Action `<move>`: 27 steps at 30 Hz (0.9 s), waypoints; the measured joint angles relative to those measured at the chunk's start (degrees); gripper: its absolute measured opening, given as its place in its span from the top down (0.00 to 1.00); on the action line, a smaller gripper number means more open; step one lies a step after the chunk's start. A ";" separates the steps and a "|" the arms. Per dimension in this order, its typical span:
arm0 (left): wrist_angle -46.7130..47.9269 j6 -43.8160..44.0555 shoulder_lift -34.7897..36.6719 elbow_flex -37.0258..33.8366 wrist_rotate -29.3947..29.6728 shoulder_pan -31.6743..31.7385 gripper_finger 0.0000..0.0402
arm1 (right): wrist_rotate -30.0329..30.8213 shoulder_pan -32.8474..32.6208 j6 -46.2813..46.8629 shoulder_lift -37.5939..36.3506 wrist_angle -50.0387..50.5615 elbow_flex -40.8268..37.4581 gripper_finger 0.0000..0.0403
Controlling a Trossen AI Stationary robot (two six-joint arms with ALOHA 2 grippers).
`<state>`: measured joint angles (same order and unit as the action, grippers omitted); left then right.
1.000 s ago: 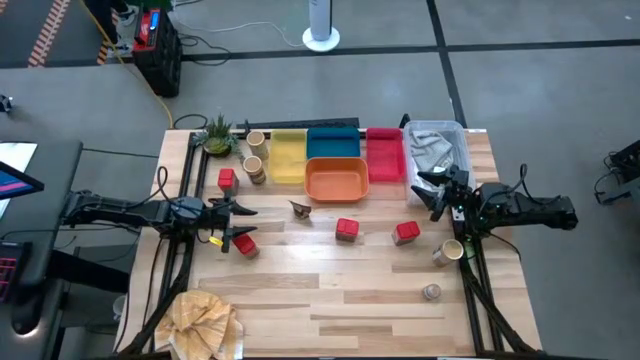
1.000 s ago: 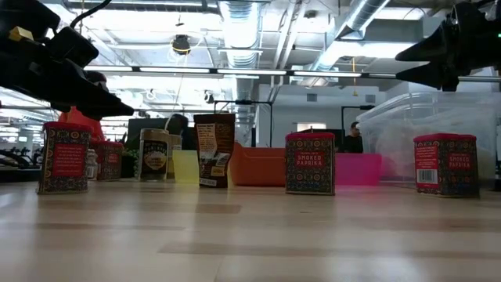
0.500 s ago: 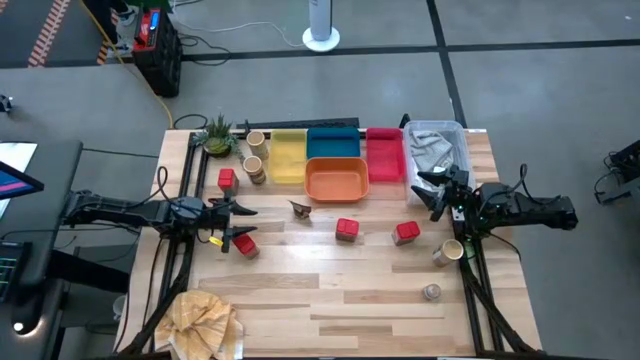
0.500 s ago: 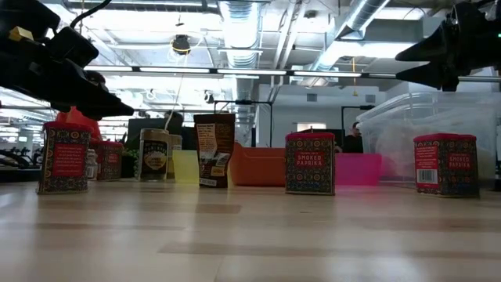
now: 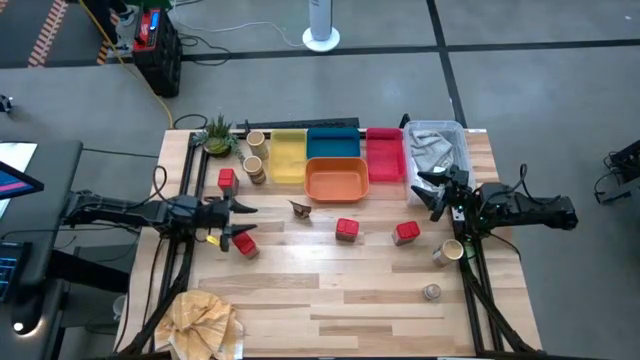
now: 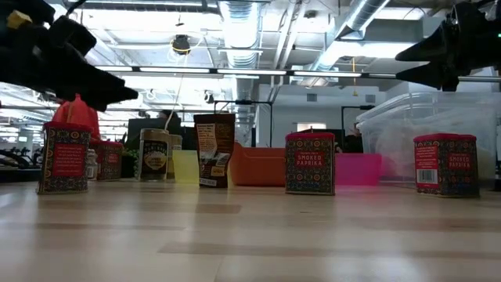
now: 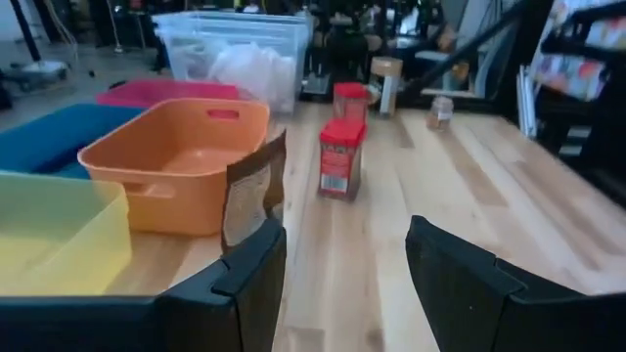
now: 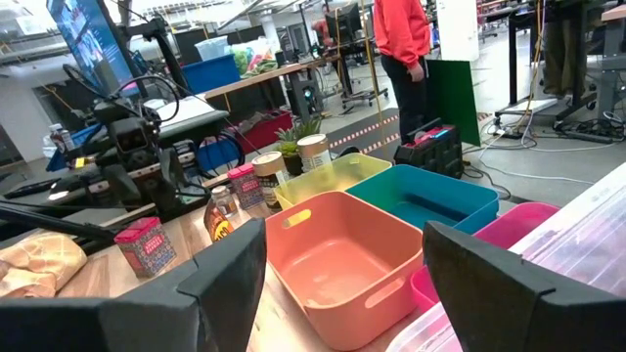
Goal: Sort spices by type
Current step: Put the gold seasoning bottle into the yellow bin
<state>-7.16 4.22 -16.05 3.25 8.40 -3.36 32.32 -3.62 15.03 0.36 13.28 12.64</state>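
A: What changed since the earlier frame?

B: Left gripper drifted a bit, sits higher in the low view. Right gripper didn't move.

A: Fingers?

B: Both parted, nothing held.

A: Nearest tin?

B: Red paprika tin, lower left of centre in the high view, just below the left gripper's tips, upright. Left arm's much nearer. Brown spice pouch lies right of it.

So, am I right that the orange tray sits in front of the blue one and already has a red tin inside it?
Not quite: the orange tray does sit in front of the blue tray, but it is empty. The high view shows the nearest red tin standing on the table, apart from the tray.
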 joint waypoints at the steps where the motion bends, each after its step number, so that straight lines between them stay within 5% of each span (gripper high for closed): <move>1: 0.17 1.41 -0.06 0.00 0.00 0.00 0.50 | 0.00 0.00 0.00 -0.02 0.00 0.00 0.26; 8: -0.48 10.11 -0.06 0.02 -0.33 0.00 0.50 | 0.00 0.00 -0.28 0.00 0.00 0.01 0.26; 17: -1.31 6.21 -0.22 4.35 3.49 0.79 0.50 | 0.83 0.44 7.34 0.00 -5.19 -0.02 0.26; 27: 2.77 5.37 -8.27 11.50 10.09 4.20 0.50 | 0.83 2.91 7.48 -0.02 -16.68 -0.02 0.26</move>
<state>-4.39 9.59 -24.32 14.75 18.50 0.85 33.15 -0.71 22.50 0.34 -3.40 12.62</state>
